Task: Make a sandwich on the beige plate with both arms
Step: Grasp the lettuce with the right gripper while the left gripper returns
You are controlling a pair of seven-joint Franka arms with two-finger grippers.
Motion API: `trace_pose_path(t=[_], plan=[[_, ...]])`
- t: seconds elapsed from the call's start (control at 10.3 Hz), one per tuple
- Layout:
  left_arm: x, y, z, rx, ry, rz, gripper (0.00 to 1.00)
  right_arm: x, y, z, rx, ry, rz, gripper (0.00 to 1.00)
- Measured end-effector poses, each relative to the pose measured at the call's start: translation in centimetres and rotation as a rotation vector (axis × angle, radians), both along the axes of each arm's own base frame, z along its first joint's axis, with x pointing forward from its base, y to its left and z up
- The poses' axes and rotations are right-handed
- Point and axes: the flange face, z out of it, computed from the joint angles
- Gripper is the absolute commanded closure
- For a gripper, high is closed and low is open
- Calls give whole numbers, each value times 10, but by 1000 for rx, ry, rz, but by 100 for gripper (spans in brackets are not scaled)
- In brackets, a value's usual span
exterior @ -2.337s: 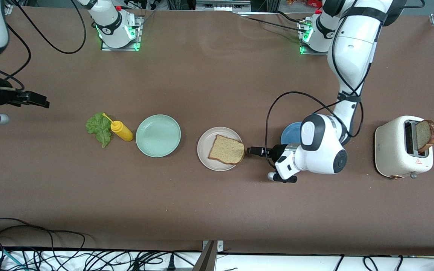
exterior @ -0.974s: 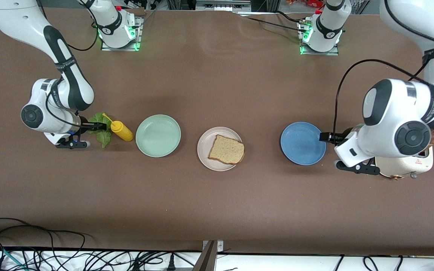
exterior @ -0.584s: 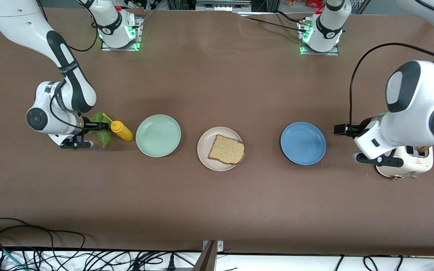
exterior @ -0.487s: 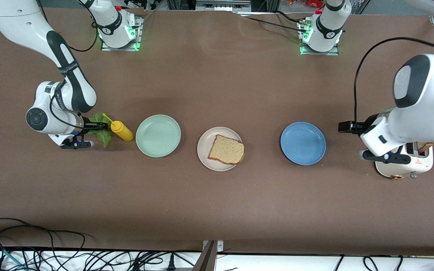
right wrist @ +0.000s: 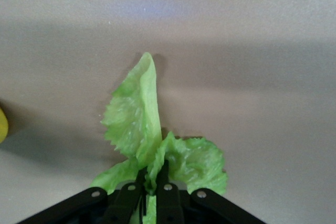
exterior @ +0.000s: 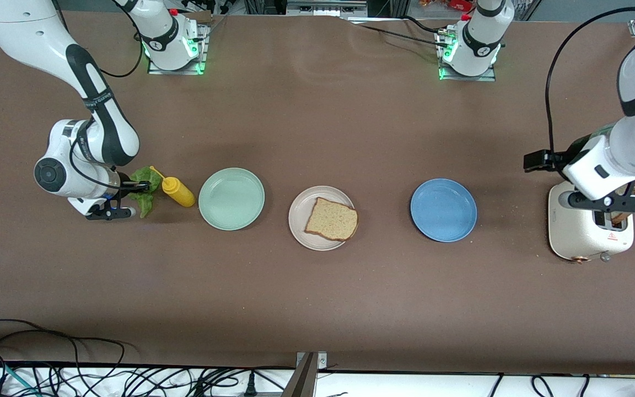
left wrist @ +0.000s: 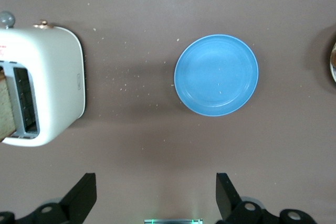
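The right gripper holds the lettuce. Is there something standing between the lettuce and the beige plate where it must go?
Yes. The right gripper is shut on the lettuce. On the line toward the beige plate lie the yellow bottle, right beside the leaf, and then the green plate. Lifted high enough, the leaf should pass over both.

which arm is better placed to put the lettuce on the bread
Right. The right pincer is shut on the lettuce, near the mustard bottle. The left pincer is open over the table between the toaster and the blue plate, toward the left arm's end.
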Motion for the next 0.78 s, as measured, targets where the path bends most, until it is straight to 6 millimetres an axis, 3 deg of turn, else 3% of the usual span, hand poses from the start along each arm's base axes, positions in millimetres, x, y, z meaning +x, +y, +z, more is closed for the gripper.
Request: trace_pose_path(t=[0.19, 0.39, 0.58, 0.78], plan=[[-16, 6, 15, -4, 2, 8, 0, 7, -4, 6, 3, -12, 18, 95], [-24, 3, 14, -10, -23, -1, 0, 20, -10, 24, 2, 0, 14, 95], [-26, -8, 0, -15, -36, -21, 0, 39, -23, 57, -4, 2, 0, 95], [-24, -8, -4, -16, -50, -21, 0, 60, -28, 103, -5, 16, -6, 95]])
